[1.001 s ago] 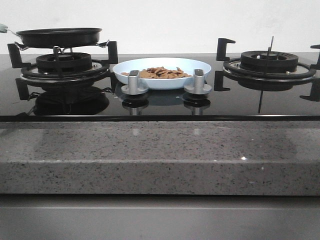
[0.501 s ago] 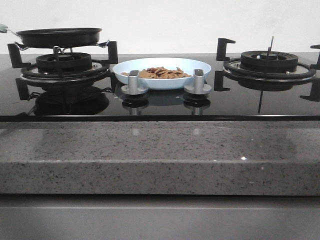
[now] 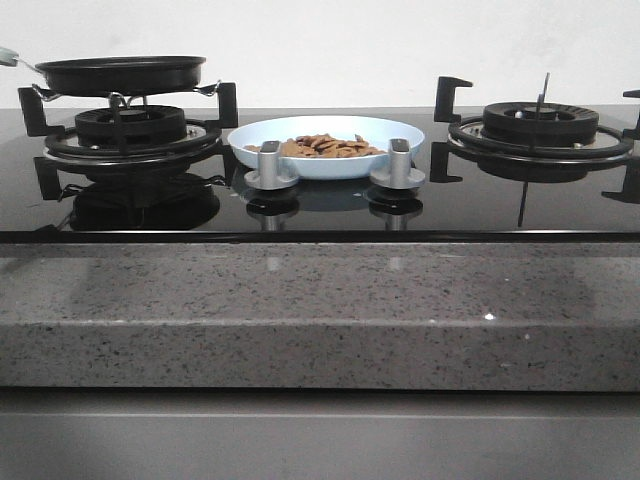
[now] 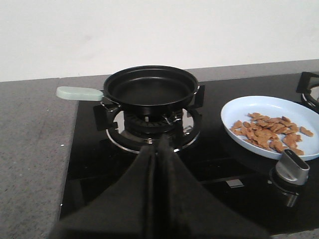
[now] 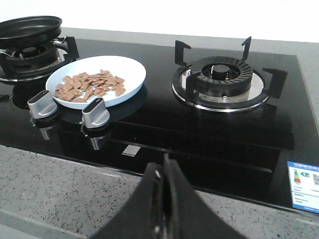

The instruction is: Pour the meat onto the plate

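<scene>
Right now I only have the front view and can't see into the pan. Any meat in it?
Observer: None. The left wrist view shows the frying pan empty, sitting on its burner.
Operator: Grippers? None in my view.
Observer: The left gripper is shut on nothing, short of the pan.
Operator: Right one?
Observer: The right gripper is shut too and empty. It is clear of the plate with the meat.
</scene>
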You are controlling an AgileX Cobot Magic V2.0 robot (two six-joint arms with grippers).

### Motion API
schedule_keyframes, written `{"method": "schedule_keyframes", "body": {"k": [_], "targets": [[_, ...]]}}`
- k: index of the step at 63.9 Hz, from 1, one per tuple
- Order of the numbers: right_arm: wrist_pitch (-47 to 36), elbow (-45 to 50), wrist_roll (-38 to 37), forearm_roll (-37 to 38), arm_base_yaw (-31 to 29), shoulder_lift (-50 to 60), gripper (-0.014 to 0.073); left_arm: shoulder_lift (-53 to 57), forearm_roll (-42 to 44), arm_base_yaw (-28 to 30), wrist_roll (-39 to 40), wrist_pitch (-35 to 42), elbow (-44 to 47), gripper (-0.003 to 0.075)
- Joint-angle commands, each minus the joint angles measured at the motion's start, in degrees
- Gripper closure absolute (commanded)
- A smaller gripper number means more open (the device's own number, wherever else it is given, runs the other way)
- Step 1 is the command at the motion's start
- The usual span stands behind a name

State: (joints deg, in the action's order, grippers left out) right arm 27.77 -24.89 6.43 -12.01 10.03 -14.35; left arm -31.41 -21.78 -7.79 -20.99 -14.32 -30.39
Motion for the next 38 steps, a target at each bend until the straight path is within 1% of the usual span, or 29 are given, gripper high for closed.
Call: {"method": "schedule_keyframes", "body": {"k": [1,9,20,38], "targets": [[-4.93,-1.38,0.17,0.02,-0.26,-0.39,0.0654,1.66,8.57,-0.56,9.91,3.69,-0.89,0.0741],[-4.93,-1.38,0.17,0.02,-0.26,-0.39,0.0654,6.19,15.38,-0.56,15.28,3.85,2.06,0.0741],[-4.93,-1.38,0.17,0.02,-0.26,-0.39,0.0654,14.76,15.74,0.26,15.65,3.85,8.11,0.0741],[-4.93,-1.38,0.17,0.02,-0.26,-0.39,0.0654,29.89,15.74,9.50,15.55,3.74,21.66,0.0741]]}}
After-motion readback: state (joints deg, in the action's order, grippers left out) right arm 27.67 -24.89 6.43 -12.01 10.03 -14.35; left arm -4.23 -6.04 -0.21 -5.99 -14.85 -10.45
